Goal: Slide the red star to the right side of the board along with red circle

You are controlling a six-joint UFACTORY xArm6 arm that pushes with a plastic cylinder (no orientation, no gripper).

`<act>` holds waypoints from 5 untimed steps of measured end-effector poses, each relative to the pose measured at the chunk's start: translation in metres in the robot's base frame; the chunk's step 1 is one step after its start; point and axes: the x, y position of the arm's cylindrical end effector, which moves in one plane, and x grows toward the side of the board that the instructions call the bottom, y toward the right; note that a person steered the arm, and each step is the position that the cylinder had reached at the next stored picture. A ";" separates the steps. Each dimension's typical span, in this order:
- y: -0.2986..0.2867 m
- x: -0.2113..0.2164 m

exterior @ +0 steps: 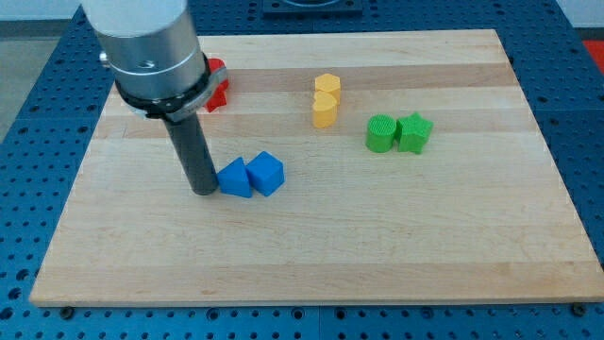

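Red blocks point(218, 87) sit near the view's upper left, mostly hidden behind the arm's grey cylinder; I cannot tell the star from the circle there. My tip point(204, 191) rests on the board just left of a blue triangle block point(235, 178) and touches or nearly touches it. The tip is well below the red blocks.
A blue cube point(267, 173) sits right of the blue triangle. Two yellow blocks point(326, 100) stand stacked in line near the top centre. A green round block point(381, 133) and a green star point(414, 131) sit side by side at the right. The wooden board point(377, 246) has blue table around it.
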 end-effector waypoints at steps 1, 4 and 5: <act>0.017 0.003; 0.043 0.003; 0.052 0.003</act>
